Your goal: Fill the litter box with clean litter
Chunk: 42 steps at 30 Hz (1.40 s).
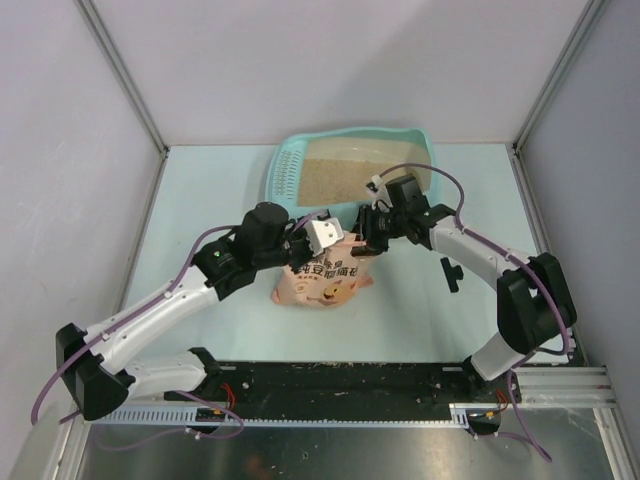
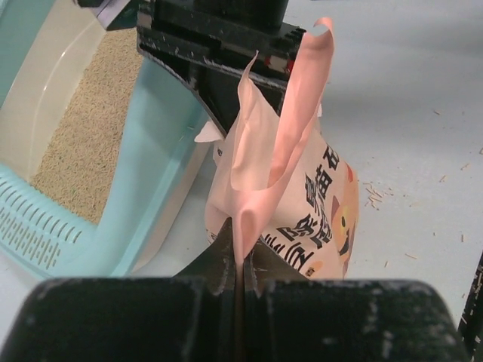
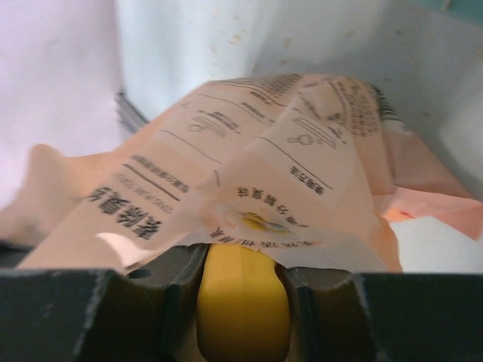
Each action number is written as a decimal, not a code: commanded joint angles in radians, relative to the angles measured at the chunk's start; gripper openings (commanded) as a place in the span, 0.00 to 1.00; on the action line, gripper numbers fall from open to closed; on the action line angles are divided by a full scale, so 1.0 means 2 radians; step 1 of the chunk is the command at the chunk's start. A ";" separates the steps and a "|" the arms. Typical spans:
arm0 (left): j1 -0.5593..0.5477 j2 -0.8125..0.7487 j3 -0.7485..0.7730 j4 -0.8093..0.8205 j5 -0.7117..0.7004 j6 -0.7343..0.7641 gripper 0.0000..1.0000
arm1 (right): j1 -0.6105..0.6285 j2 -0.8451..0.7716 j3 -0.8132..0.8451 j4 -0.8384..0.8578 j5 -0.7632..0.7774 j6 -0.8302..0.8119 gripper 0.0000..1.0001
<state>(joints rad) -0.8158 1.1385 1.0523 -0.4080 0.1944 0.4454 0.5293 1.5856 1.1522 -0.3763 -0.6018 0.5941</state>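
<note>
Litter box (image 1: 283, 175) of light teal plastic, rectangular with a slotted grid at its left end, sits far back on the pale bench (image 1: 200, 200), just beyond both sets of jaws. The left arm (image 1: 180, 290) stretches up and rightward, its left jaws clenched on an edge of the upright pink-orange printed bag (image 1: 320, 282). The right arm (image 1: 490, 262) bends leftward to the bag's top. The right jaws stand around a yellow thing (image 3: 241, 302) under draped bag film, and they grip it. Fine beige clean litter (image 1: 350, 175) covers the box floor.
</note>
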 commanded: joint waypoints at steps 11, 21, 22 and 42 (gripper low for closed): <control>-0.006 -0.084 -0.015 0.036 0.008 0.109 0.00 | -0.139 -0.053 -0.054 0.229 -0.255 0.157 0.00; -0.009 -0.045 0.052 0.019 0.002 0.134 0.00 | -0.217 -0.086 -0.104 0.250 -0.297 0.172 0.00; -0.009 -0.039 0.060 0.020 0.000 0.132 0.00 | -0.214 -0.084 -0.108 0.258 -0.280 0.182 0.00; -0.035 -0.034 0.088 0.019 -0.030 0.145 0.01 | -0.202 -0.106 -0.151 0.264 -0.247 0.158 0.00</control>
<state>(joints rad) -0.8761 1.1450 1.1698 -0.5598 0.1226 0.6991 0.0502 1.3766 0.9104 -0.0238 -1.1378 0.8394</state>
